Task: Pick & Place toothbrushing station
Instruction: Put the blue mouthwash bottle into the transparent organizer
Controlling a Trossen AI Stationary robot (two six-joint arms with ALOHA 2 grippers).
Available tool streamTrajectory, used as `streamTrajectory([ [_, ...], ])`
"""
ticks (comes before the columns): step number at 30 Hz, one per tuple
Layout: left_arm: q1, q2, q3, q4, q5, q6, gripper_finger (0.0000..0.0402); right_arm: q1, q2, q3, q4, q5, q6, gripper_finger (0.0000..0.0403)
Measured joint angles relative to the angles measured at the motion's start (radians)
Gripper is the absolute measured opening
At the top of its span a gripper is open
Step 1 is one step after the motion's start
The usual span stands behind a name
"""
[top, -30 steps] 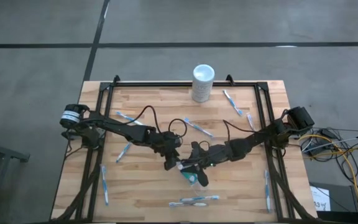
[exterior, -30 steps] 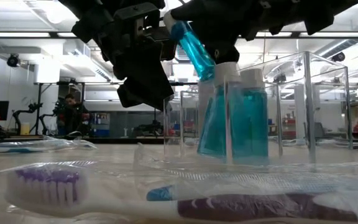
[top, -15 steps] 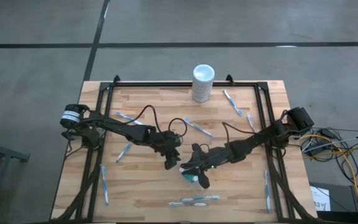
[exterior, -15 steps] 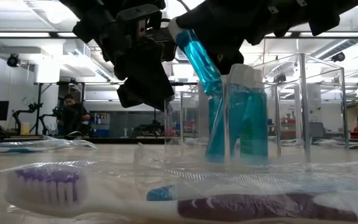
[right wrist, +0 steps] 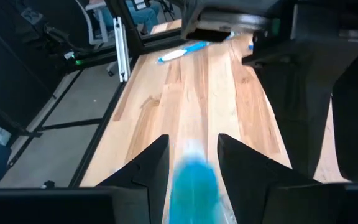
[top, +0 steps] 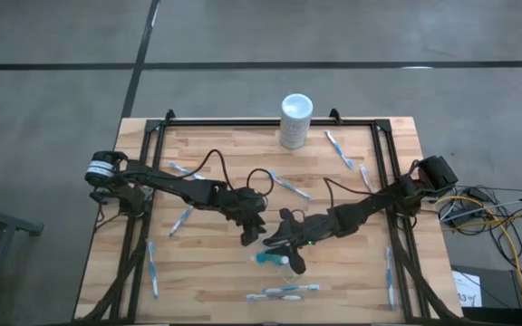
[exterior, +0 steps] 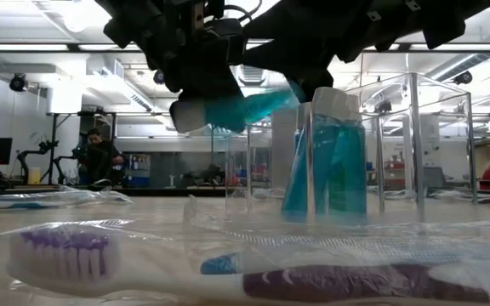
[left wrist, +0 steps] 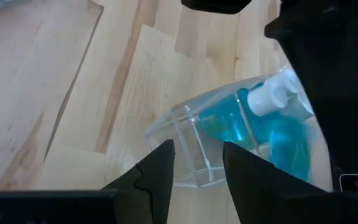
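The small clear cup [exterior: 313, 183] stands on the table near the middle [top: 285, 263] with two teal tubes [exterior: 340, 157] upright inside it. A third teal tube [exterior: 241, 109] [top: 267, 259] is blurred and nearly level in the air beside the cup's rim, its white cap toward the left arm. My right gripper [right wrist: 191, 142] is open just above the cup [top: 285, 243], and this tube [right wrist: 192, 180] shows between its fingers. My left gripper [left wrist: 197, 149] is open and hangs just left of the cup [top: 250, 235]. It holds nothing, and the cup [left wrist: 191, 140] lies beyond its fingertips. My right gripper has the blurred teal tube [right wrist: 192, 171] lying lengthwise between its two fingers. I cannot tell whether the fingers still touch it. The tube is clear of the table and almost level.
A large white cylinder [top: 295, 119] stands at the far edge. Wrapped toothbrushes lie scattered around the table: near the front edge [top: 284, 292], at the left [top: 152, 269], behind the grippers [top: 290, 186] and at the right [top: 390, 273]. One fills the foreground of the low view [exterior: 66, 255].
The teal tube at my right gripper stood steeply slanted with its lower end in the cup. It has swung over to nearly level beside the cup's rim, cap toward the left arm, and is blurred with motion. The cup and the other tubes have kept still.
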Motion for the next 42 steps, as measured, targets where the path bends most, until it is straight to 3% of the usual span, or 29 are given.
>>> streamTrajectory([
  [17, 0.000, -0.006, -0.001, -0.016, 0.019, -0.009, 0.0142, -0.013, 0.000, 0.000, -0.034, 0.001, -0.006, 0.0095],
  [27, -0.003, -0.126, -0.001, -0.275, -0.041, -0.009, 0.0142, -0.057, -0.053, 0.000, -0.150, 0.007, -0.008, 0.0095],
  [33, -0.031, -0.227, -0.001, -0.300, -0.049, -0.227, 0.0142, -0.071, -0.184, 0.000, -0.370, 0.171, -0.011, 0.0095],
  [37, -0.064, -0.282, -0.001, -0.387, -0.126, -0.427, 0.0142, -0.071, -0.293, 0.000, -0.517, 0.298, -0.021, 0.0095],
  [42, -0.066, -0.332, -0.002, -0.400, -0.143, -0.450, 0.0142, -0.071, -0.437, 0.000, -0.590, 0.377, -0.107, 0.0095],
])
